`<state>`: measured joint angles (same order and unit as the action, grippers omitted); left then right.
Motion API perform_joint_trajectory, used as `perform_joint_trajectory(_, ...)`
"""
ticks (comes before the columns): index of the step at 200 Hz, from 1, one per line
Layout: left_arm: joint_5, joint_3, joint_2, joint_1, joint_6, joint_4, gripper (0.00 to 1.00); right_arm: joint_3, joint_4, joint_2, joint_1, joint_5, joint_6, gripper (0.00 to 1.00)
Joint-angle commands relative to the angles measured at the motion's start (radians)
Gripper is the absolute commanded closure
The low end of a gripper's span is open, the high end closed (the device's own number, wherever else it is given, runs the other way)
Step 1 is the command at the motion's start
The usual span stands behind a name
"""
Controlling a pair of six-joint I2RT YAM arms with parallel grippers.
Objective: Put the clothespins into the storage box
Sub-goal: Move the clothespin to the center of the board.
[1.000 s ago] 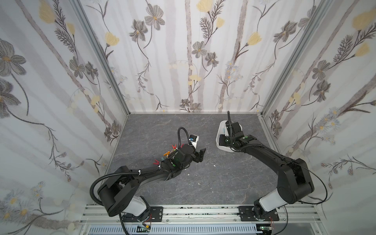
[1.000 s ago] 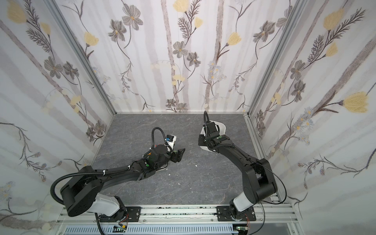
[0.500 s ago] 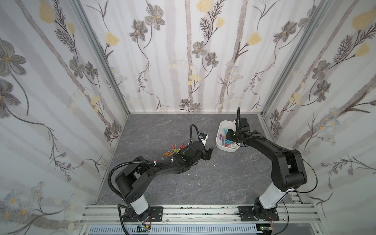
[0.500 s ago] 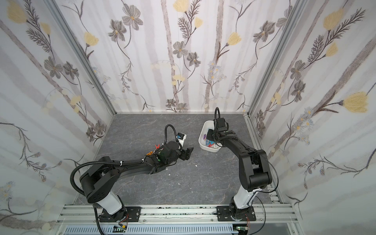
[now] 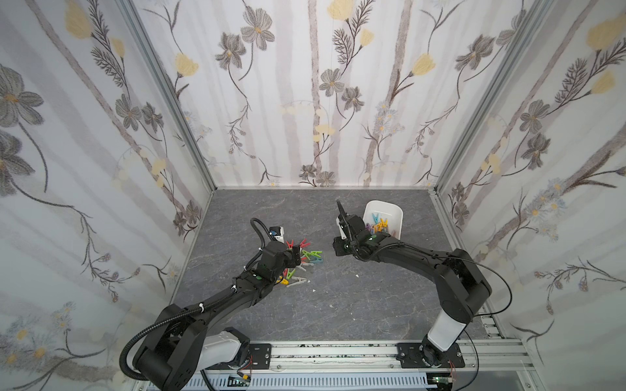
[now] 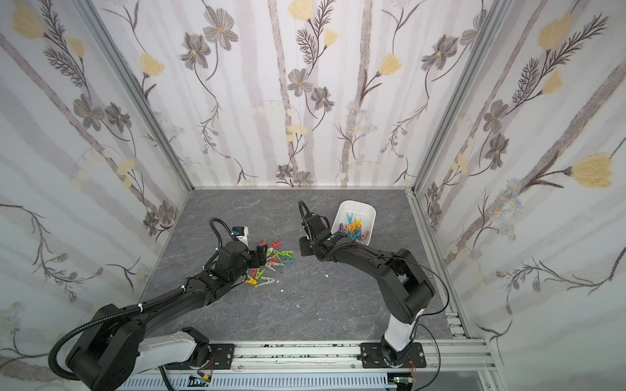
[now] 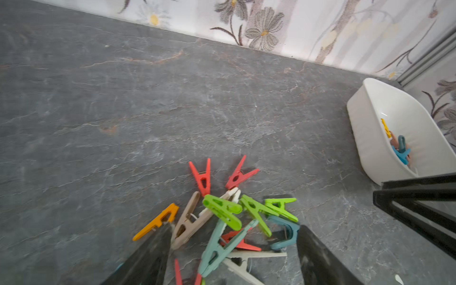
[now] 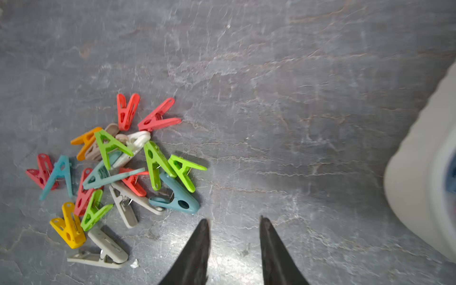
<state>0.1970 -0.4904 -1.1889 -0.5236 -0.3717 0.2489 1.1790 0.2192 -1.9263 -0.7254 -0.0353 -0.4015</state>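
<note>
Over at the far right of the grey surface, the storage box now sits uncovered in both top views. A second ago the right arm hung right over it and hid it. A handful of coloured pegs lie inside, yellow and blue among them.

That arm has since swung away towards the middle. The right claw now points down at bare surface between the box and the loose heap, its jaws a little apart with nothing between them.

The rest of the clothespins lie jumbled near the middle: red, green, teal, orange, yellow, beige and white, several stacked across one another.

Half a second ago the left arm was stretched out towards the box. It has now drawn back over the heap. The left claw is spread wide, one finger at either side of the pile, and I can't see it pinching any peg.
</note>
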Motion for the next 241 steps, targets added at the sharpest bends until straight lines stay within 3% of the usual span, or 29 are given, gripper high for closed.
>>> perform_joint_trajectory(1, -0.018, 0.034, 0.051, 0.025, -0.028, -0.028, 0.20, 0.059, -0.007, -0.066, -0.032, 0.052, 0.138, 0.60)
perform_joint_trajectory(83, -0.068, 0.047, 0.032, 0.030, -0.077, 0.015, 0.20, 0.349, 0.116, -0.320, -0.046, -0.011, 0.251, 0.59)
perform_joint_trajectory(179, -0.069, 0.052, 0.039, 0.030, -0.068, 0.027, 0.21, 0.434, 0.183, -0.434, -0.083, -0.022, 0.274, 0.60)
perform_joint_trajectory(241, -0.071, 0.048, 0.040, 0.030, -0.059, 0.026, 0.20, 0.354, 0.199, -0.374, -0.049, -0.075, 0.206, 0.66)
